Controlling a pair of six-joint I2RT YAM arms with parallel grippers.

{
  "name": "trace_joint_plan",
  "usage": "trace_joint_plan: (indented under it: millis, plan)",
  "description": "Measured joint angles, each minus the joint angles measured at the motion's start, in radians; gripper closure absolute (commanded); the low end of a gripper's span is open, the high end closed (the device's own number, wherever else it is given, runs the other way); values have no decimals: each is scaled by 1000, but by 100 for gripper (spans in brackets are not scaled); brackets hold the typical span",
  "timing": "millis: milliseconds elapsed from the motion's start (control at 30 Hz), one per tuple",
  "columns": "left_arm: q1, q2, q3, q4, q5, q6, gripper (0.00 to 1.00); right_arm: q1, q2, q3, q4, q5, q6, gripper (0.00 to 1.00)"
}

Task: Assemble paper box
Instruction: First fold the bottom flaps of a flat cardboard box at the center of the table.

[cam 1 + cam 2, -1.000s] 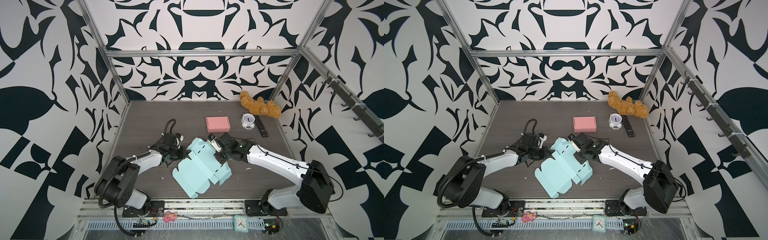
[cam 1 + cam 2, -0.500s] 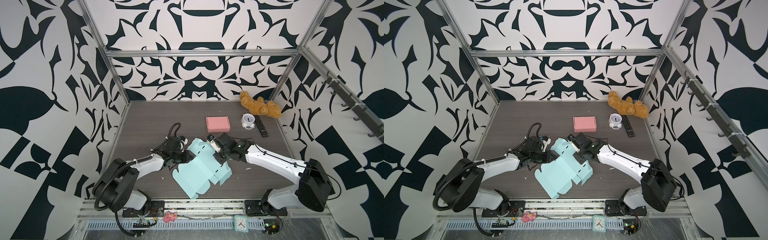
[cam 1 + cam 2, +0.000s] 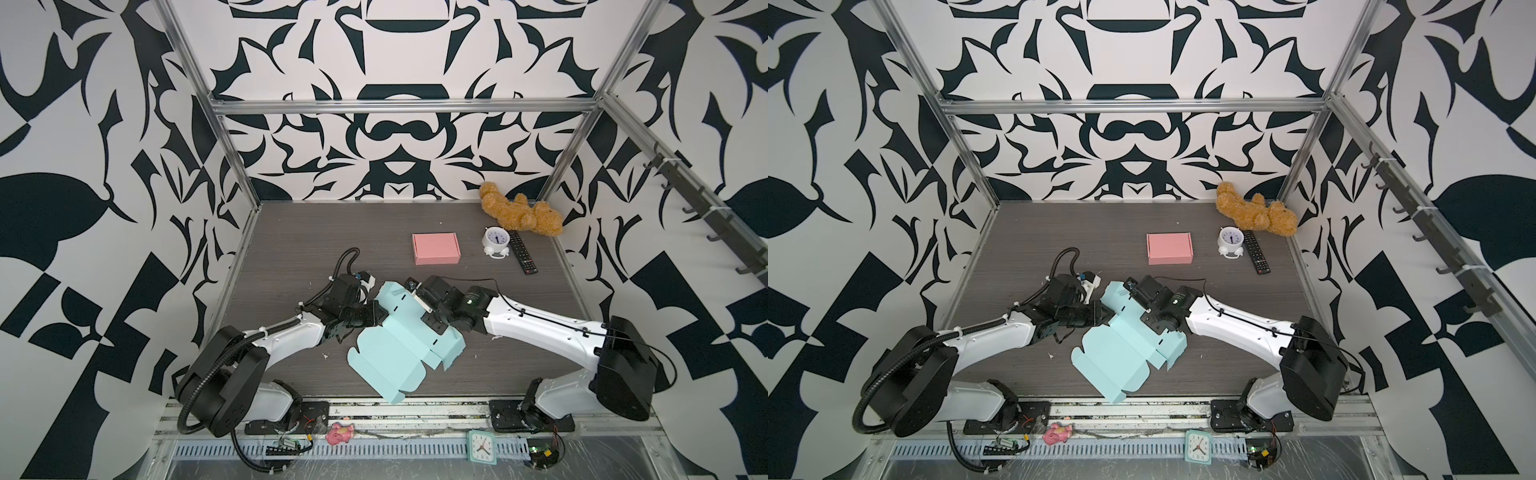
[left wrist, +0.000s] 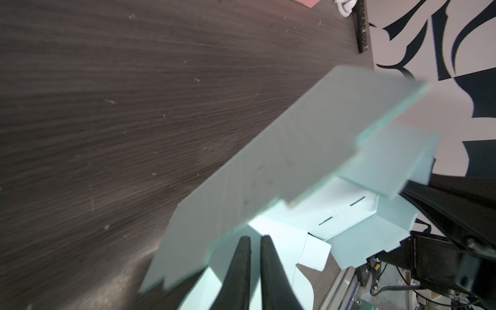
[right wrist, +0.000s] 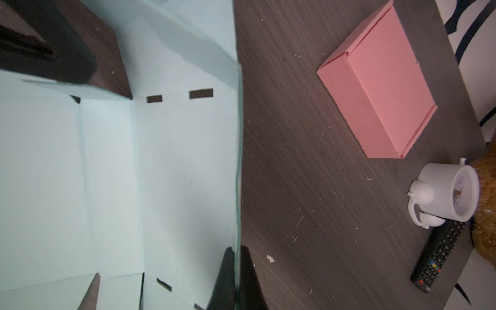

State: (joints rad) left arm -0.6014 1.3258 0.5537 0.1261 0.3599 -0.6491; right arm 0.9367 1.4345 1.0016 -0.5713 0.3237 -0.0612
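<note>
Paper box point(image 3: 399, 353) point(image 3: 1125, 353), pale blue: lay as a partly folded blank at the front middle of the bench point(image 3: 291, 257), between the two arms, in both top views. Rested mostly flat, with one long slotted panel lifted off the bench along the side nearer the back wall and a side wall folded up at the right-hand end. Right tool point(image 3: 432, 323) point(image 5: 236, 271): clamped tight on the thin upper edge of the lifted panel near its right end; shown in the right wrist view with the sheet's edge running straight between the two dark fingers point(image 5: 225, 279). Left tool point(image 3: 372, 315) point(image 4: 255, 239): set at the opposite, left end of the same panel, right at the blank's edge; shown in the left wrist view with black fingers point(image 4: 241, 268) drawn almost together, only a thin slit apart, tips tucked just under the tilted panel; closed, any hold on the paper not discernible. Pink box point(image 3: 436, 248): stood fully folded and closed farther back on the bench, well apart from the blank. White alarm clock point(image 3: 496, 241) and black remote point(image 3: 523, 257): placed side by side to the right of the pink box, just in front of a brown teddy bear point(image 3: 519, 212) slumped in the back right corner. Small pink toy point(image 3: 340, 434) and green square clock point(image 3: 482, 446): lay on the rail below the bench's front edge.
</note>
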Motion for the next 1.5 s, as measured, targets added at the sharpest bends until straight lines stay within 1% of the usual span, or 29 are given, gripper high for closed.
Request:
trace_joint_plan:
  millis: [233, 400, 500, 567, 633, 800, 967, 1200, 1500]
  plan:
    - [40, -111, 0, -47, -4, 3, 87, 41, 7, 0, 27, 88, -56, 100]
    - [64, -170, 36, -158, -18, 5, 84, 74, 28, 0, 50, 148, -82, 100]
    - [80, -246, 56, -203, -35, 19, 83, 100, 49, 0, 67, 194, -103, 100]
    - [108, -277, 66, -216, -32, 27, 83, 117, 68, 0, 79, 224, -120, 100]
    - [163, -278, 72, -216, -19, 28, 83, 127, 87, 0, 88, 243, -134, 100]
    - [302, -208, 72, -204, 54, -7, 83, 142, 132, 0, 100, 277, -168, 100]
    - [355, -124, 72, -163, 97, -24, 82, 157, 151, 0, 120, 313, -212, 100]
    - [377, 84, 72, -88, 135, -24, 82, 189, 169, 0, 171, 380, -290, 100]
    - [376, 207, 72, 60, 226, -29, 82, 265, 171, 0, 266, 473, -408, 100]
